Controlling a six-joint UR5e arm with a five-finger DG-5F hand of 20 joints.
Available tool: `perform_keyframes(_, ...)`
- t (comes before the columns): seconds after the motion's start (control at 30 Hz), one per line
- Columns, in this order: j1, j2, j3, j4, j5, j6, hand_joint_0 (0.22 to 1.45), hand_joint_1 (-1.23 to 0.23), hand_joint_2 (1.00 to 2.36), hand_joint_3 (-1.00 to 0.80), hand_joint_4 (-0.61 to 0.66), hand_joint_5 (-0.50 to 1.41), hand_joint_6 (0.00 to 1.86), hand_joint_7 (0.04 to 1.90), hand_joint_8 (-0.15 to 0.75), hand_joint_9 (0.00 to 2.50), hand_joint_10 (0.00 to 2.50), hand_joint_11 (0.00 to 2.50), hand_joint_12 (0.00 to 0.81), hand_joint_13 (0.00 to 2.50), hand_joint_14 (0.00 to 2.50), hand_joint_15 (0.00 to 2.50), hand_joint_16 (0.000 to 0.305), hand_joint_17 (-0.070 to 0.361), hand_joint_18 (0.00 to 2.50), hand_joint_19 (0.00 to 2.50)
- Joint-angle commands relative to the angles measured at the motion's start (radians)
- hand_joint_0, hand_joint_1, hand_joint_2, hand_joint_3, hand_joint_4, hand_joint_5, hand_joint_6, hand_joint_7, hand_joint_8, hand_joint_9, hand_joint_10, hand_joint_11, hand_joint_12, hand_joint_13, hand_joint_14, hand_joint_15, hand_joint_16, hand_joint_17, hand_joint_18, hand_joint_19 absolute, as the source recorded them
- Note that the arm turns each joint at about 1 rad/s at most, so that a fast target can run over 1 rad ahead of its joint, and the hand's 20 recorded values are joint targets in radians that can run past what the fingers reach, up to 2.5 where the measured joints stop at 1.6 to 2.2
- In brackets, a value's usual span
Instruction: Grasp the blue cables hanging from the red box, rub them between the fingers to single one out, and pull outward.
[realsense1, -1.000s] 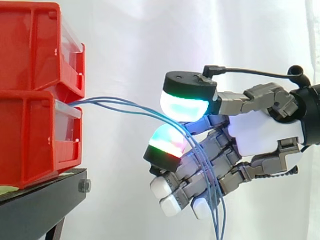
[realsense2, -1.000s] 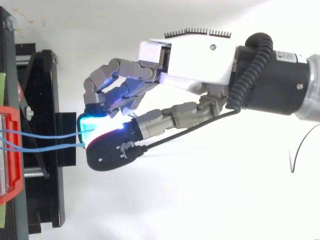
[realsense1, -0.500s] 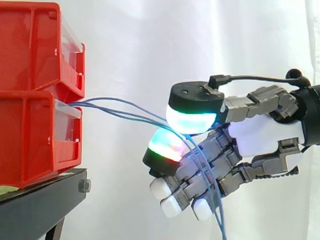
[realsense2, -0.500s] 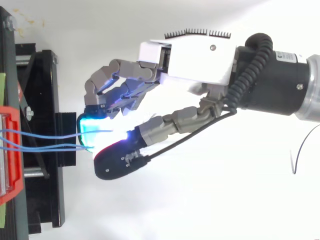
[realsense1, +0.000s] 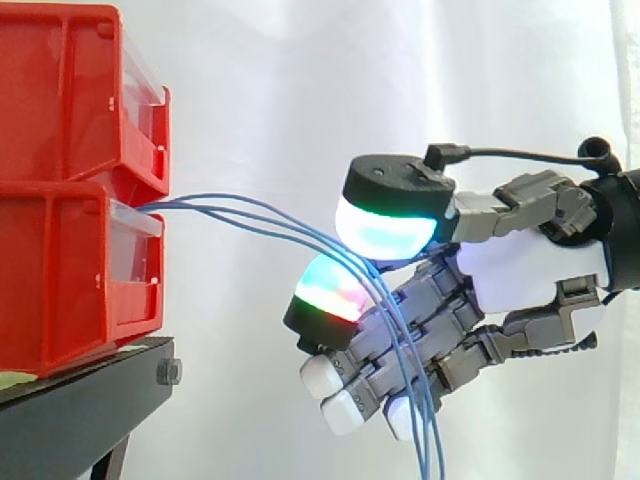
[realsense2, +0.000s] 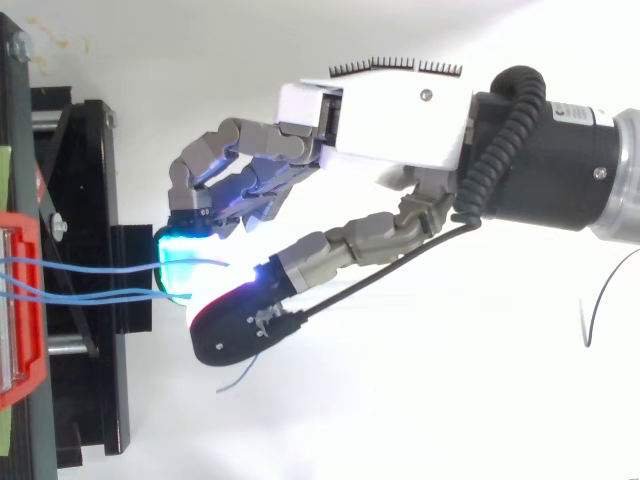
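Robot hand: the robot hand (realsense1: 520, 268) is held about level with the box mouth, with its fingers curled and the thumb bent over them. A loose pinch is made on the cables between the thumb pad (realsense1: 385, 228) and one finger pad (realsense1: 328, 292). How hard the pads press cannot be told.
Cables in the hand: several thin blue cables (realsense1: 262, 216) are passed between those two pads. They are then draped down across the curled fingers, and the free lengths hang below the hand. In the top view one loose end (realsense2: 243, 372) is seen curling out just beside the thumb.
Cables to the box: from the pinch the strands are run up and leftward in a shallow arc, slightly fanned, to the mouth of the lower red box (realsense1: 60, 290). From above they are seen as near-parallel lines between box and pads.
Handling: the cables are judged light, limp and smooth-skinned, so slipping through the pads is likely unless the pinch is kept firm. Little stiffness is expected, and the strands would probably roll over one another when rubbed.
Hold point: the best hold is judged to be on the arc just ahead of the hanging part. There the strands lie side by side between the pad faces, and one could be rolled free.
Surroundings: an upper box (realsense1: 70, 90) is stacked on the lower one. Both are carried on a black stand (realsense1: 85, 405) before a white curtain (realsense1: 260, 90).
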Motion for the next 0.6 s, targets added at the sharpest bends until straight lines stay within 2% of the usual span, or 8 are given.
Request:
perform_keyframes(0.0, 0.0, 0.0, 0.0, 0.0, 0.0, 0.0, 0.51, -0.63, 1.0, -0.5, 0.22, -0.16, 0.77, 1.03, 0.293, 0.76, 0.01, 0.4, 0.332, 0.7, 0.01, 0.36, 0.043, 0.096, 0.59, 0.68)
perform_keyframes(0.1, -0.001, 0.0, 0.0, 0.0, 0.0, 0.0, 0.51, -0.52, 1.0, -0.5, 0.2, -0.14, 0.76, 1.06, 0.291, 0.79, 0.01, 0.4, 0.326, 0.7, 0.01, 0.37, 0.042, 0.094, 0.58, 0.71)
perform_keyframes(0.23, -0.001, 0.0, 0.0, 0.0, 0.0, 0.0, 0.57, -0.48, 1.0, -0.44, 0.19, -0.14, 0.74, 1.11, 0.275, 0.79, 0.01, 0.4, 0.312, 0.69, 0.01, 0.37, 0.039, 0.087, 0.55, 0.73)
perform_keyframes(0.37, -0.001, 0.0, 0.0, 0.0, 0.0, 0.0, 0.6, -0.58, 1.01, -0.3, 0.19, -0.16, 0.77, 1.07, 0.276, 0.78, 0.01, 0.41, 0.312, 0.7, 0.01, 0.38, 0.038, 0.085, 0.56, 0.72)
perform_keyframes(0.43, 0.0, 0.0, 0.0, 0.0, 0.0, 0.0, 0.6, -0.68, 1.01, -0.24, 0.21, -0.18, 0.8, 1.03, 0.284, 0.77, 0.01, 0.45, 0.322, 0.71, 0.01, 0.38, 0.039, 0.088, 0.57, 0.71)
perform_keyframes(0.57, -0.001, 0.0, 0.0, 0.0, 0.0, 0.0, 0.61, -0.73, 1.01, -0.28, 0.22, -0.2, 0.83, 1.02, 0.272, 0.75, 0.01, 0.48, 0.314, 0.68, 0.01, 0.37, 0.038, 0.086, 0.55, 0.7)
